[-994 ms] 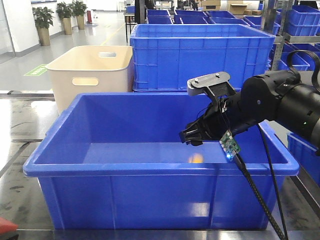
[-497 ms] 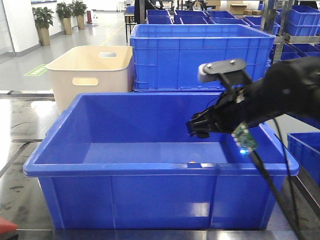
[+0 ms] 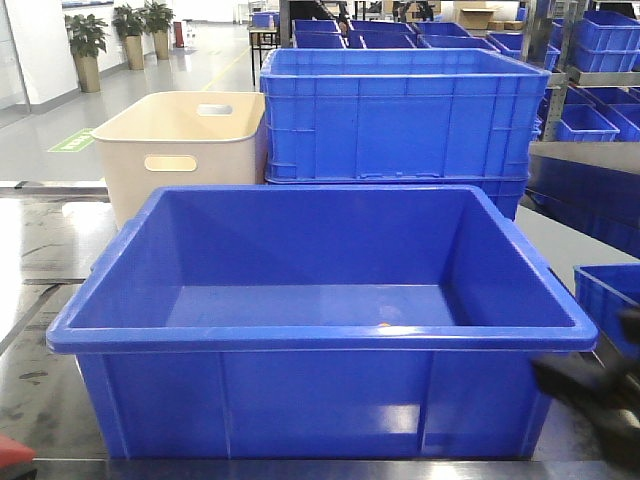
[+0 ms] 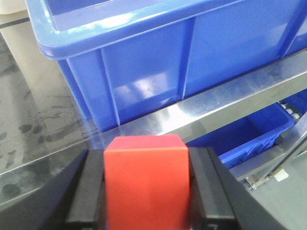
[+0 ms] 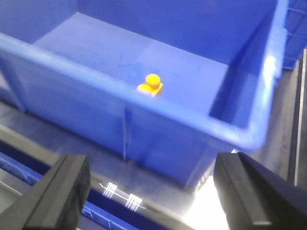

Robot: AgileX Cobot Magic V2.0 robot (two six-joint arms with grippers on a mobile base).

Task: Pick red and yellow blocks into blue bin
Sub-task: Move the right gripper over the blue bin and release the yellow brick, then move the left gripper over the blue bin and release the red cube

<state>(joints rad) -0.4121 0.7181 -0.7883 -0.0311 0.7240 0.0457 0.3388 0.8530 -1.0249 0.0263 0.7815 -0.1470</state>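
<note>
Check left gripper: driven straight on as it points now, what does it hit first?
Probably the blue bin's outer wall, below its rim. The left gripper, shut on the red cube, sits well above the steel tabletop; depth is unclear, so the tabletop might come first.

You are holding 1 red cube (image 4: 146, 184) between the 2 fingers (image 4: 86, 191) of your left gripper (image 4: 146, 201). Ahead of your right gripper (image 5: 153, 189), 1 yellow brick (image 5: 150, 85) is lying inside 1 blue bin (image 3: 310, 338). Past that bin, farther ahead of both tools, you are facing 1 cream tub (image 3: 180, 150), 1 ribbed blue crate (image 3: 400, 120) and 3 potted plants (image 3: 128, 22). More blue crates (image 3: 605, 30) are sitting behind, too crowded to count.
</note>
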